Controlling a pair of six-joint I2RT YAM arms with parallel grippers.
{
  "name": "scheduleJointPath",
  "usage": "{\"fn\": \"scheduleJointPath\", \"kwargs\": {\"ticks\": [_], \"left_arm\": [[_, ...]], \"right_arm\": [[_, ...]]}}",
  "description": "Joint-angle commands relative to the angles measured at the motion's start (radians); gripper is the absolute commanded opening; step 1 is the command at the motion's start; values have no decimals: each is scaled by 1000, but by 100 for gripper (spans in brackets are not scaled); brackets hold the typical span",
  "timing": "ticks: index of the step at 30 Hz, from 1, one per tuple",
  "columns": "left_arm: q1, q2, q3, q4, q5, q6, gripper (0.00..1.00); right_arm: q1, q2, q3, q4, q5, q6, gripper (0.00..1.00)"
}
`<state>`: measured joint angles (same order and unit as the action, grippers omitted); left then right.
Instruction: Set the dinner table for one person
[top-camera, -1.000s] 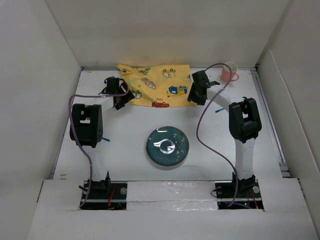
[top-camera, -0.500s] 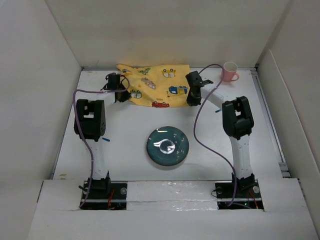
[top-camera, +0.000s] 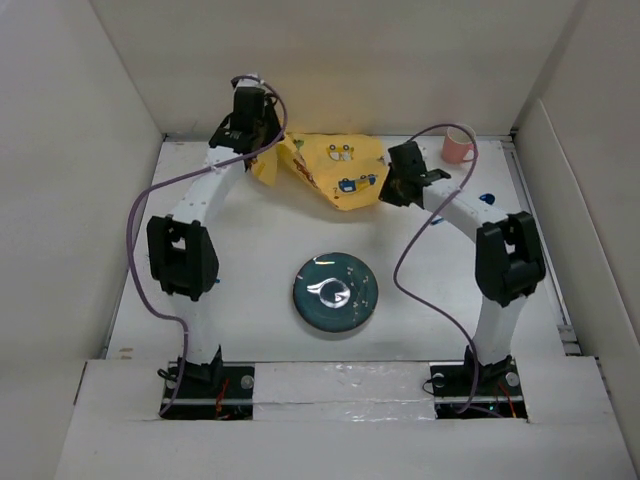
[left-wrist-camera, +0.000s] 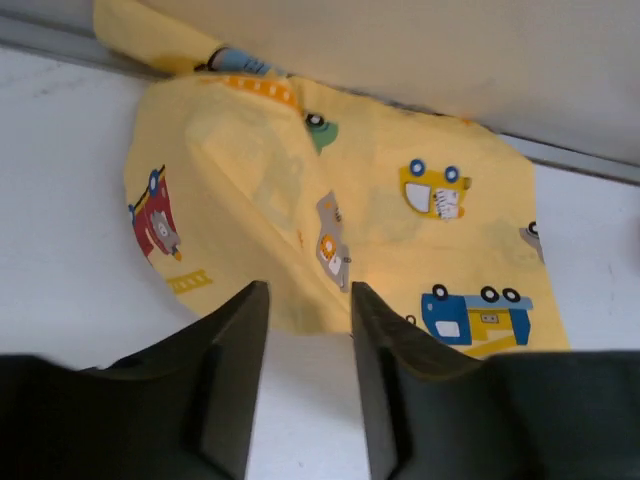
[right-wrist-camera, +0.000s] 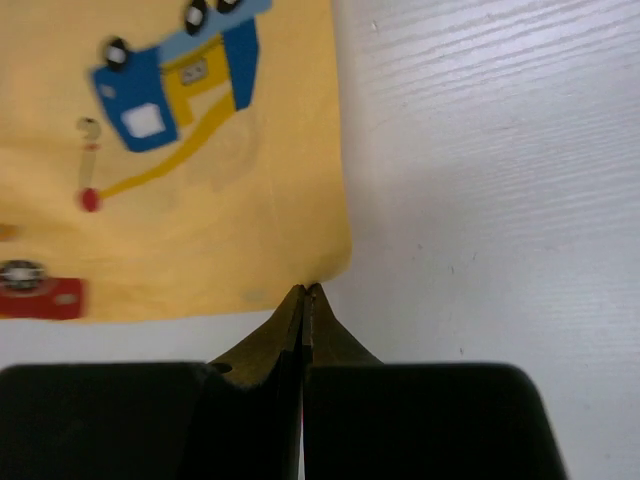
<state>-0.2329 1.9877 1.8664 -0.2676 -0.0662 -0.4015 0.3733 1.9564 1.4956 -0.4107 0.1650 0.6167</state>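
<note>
A yellow mat (top-camera: 335, 175) printed with little cars lies bunched and partly folded at the back of the white dinner table (top-camera: 250, 270). My right gripper (top-camera: 385, 192) is shut, and in the right wrist view its tips (right-wrist-camera: 310, 290) pinch the corner of the mat (right-wrist-camera: 200, 230). My left gripper (top-camera: 256, 140) reaches far back by the rear wall. It stands open (left-wrist-camera: 305, 310), with bare table between its fingers and the edge of the mat (left-wrist-camera: 400, 230) just past their tips. A dark teal plate (top-camera: 335, 292) sits mid-table, apart from both grippers.
A pink cup (top-camera: 459, 145) stands at the back right corner, just behind the right arm. White walls close in the table at the back and on both sides. A purple cable loops from each arm over the table.
The left arm stretched back to the rear wall; its gripper shut, then opened again. The right gripper shut on the mat's corner. The mat went from flat to bunched and folded.
</note>
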Motion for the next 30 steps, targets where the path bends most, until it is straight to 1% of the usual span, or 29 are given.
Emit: {"fn": "scheduleJointPath", "kwargs": {"ticks": [1, 2, 3, 4, 5, 6, 7, 8, 9, 10, 11, 12, 13, 14, 15, 16, 18, 21, 22, 25, 27, 29, 30], "left_arm": [[-107, -141, 19, -157, -195, 154, 39], [-130, -151, -27, -172, -245, 180, 46], [-153, -158, -48, -212, -306, 205, 66], [-190, -167, -102, -244, -427, 236, 76], [-190, -174, -134, -245, -469, 237, 77], [-200, -181, -169, -257, -495, 231, 82], [-200, -213, -206, -254, -500, 211, 85], [-181, -233, -287, -245, -482, 169, 86], [-168, -256, -335, -211, -447, 144, 85], [-149, -307, -381, -190, -347, 119, 83], [-113, -335, -482, -155, -295, 90, 78], [-94, -358, -533, -89, -255, 45, 70], [-73, -392, -571, -69, -195, 20, 67], [-53, -398, -628, -52, -169, -5, 62], [-19, -405, -660, -20, -153, -34, 53], [-3, -411, -680, -6, -146, -46, 50], [47, -406, -728, 36, -124, -68, 51], [101, -363, -750, 85, -70, -115, 60], [131, -333, -750, 93, -57, -143, 61], [168, -270, -725, 129, -41, -184, 65], [168, -239, -679, 145, -55, -206, 67], [168, -147, -615, 130, -101, -224, 65], [168, -147, -589, 123, -101, -226, 64]], "right_arm": [[-4, -169, -82, 128, 19, -11, 0], [-4, -224, -145, 141, 28, -12, 0], [-4, -246, -176, 147, 47, -20, 0], [-16, -269, -216, 136, 42, -15, 0], [-16, -274, -216, 128, 42, -15, 0], [-16, -283, -257, 130, 42, -11, 0], [-25, -290, -277, 131, 44, -8, 0], [-25, -295, -293, 135, 50, -2, 0], [-25, -301, -311, 132, 53, 2, 0], [-25, -300, -316, 124, 57, 6, 0], [-36, -297, -316, 104, 60, 8, 0], [-36, -289, -314, 96, 70, 6, 0], [-46, -284, -308, 90, 79, 5, 0], [-47, -283, -305, 89, 77, -5, 0], [-57, -280, -301, 84, 73, -8, 0], [-69, -278, -295, 93, 73, -11, 0], [-80, -275, -293, 108, 41, -28, 0], [-80, -258, -261, 95, 21, -35, 0], [-80, -254, -255, 90, 19, -38, 0], [-80, -258, -264, 107, -2, -51, 0], [-80, -267, -282, 112, -13, -49, 0], [-80, -275, -299, 122, -27, -46, 0], [-80, -277, -305, 122, -31, -46, 0]]}}
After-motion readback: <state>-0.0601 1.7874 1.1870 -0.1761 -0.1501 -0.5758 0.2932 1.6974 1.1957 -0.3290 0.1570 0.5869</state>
